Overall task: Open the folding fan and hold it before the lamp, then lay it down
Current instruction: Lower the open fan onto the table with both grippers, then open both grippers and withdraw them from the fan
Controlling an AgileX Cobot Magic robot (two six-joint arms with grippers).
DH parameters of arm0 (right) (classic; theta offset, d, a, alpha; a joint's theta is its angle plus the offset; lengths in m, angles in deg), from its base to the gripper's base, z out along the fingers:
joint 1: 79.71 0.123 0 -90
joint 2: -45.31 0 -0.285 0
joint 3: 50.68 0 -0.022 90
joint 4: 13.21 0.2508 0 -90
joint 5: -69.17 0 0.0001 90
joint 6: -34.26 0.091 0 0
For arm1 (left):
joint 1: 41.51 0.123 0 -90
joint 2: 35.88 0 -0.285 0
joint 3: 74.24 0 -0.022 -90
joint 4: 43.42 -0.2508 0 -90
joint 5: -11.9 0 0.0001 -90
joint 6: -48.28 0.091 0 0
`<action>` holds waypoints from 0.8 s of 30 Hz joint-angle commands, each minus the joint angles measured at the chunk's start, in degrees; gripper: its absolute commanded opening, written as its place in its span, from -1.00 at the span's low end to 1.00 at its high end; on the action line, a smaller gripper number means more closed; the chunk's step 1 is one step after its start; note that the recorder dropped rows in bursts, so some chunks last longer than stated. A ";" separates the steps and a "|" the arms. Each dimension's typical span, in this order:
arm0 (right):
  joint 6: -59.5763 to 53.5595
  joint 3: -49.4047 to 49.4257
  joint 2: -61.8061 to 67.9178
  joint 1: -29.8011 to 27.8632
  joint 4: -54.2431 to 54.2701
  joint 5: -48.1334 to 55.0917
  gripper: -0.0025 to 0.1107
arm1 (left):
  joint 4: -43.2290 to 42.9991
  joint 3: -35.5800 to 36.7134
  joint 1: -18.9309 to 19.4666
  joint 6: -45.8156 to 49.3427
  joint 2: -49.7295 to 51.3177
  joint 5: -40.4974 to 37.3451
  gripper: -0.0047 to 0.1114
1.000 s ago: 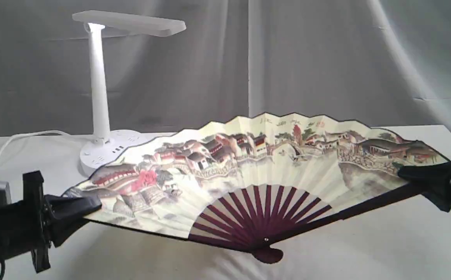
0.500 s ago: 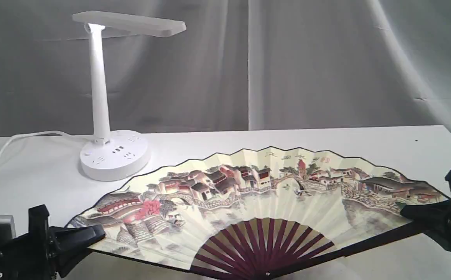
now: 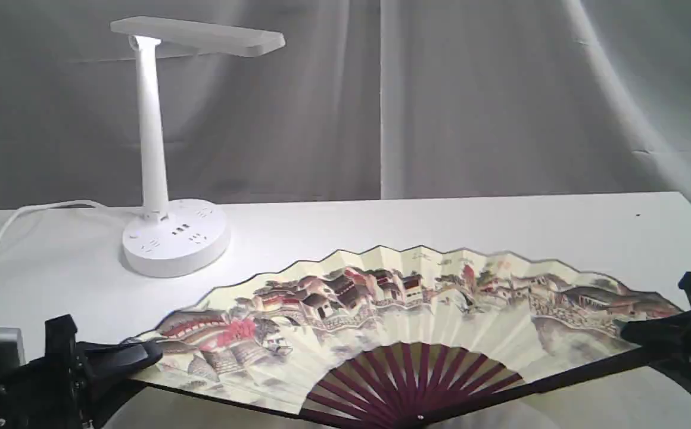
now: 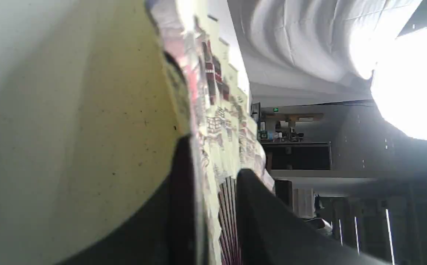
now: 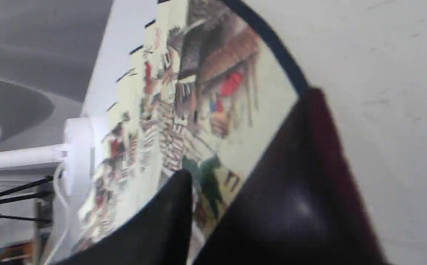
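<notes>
Nearest, at the front edge: left gripper (image 3: 143, 366) and right gripper (image 3: 631, 344), one on each end stick of the fan (image 3: 417, 310). Left jaws parted, with a gap beside the paper; right jaws parted too. Fan spread wide, painted side up, long axis running side to side between the two, low on the table (image 3: 500, 220) or just off it. Neither arm nearer. Farther back, well left: lamp (image 3: 155, 137). Probably next: let go of the fan.

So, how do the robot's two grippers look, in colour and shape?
Both the left gripper and the right gripper are matte black, with broad wedge-shaped fingers tapering to blunt tips. On the left arm sits a light grey box. No markings show.
</notes>
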 commanded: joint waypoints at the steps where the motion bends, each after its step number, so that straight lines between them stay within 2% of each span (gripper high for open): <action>1: -4.03 0.24 -0.53 -0.57 -1.17 -4.47 -0.29 | 2.73 0.16 0.47 3.96 4.06 -4.69 -0.21; 6: -8.19 0.24 -0.53 -0.57 -1.17 -4.23 0.12 | 3.25 0.02 0.47 8.84 4.06 -4.69 0.19; 11: -16.58 0.24 -0.53 -0.57 -1.17 -4.23 0.45 | 3.83 0.02 0.47 14.83 1.01 -4.69 0.33; 15: -28.77 -0.19 -0.66 -0.57 -1.17 -3.81 0.48 | 2.32 0.02 0.47 20.87 -4.11 -4.69 0.33; 20: -38.73 -1.79 -2.16 -0.57 -1.17 3.02 0.48 | 1.41 0.02 0.47 25.42 -8.74 -4.69 0.32; 24: -45.89 -2.45 -4.94 -0.57 -1.17 -1.24 0.48 | 0.83 0.02 0.47 27.33 -10.07 -4.69 0.32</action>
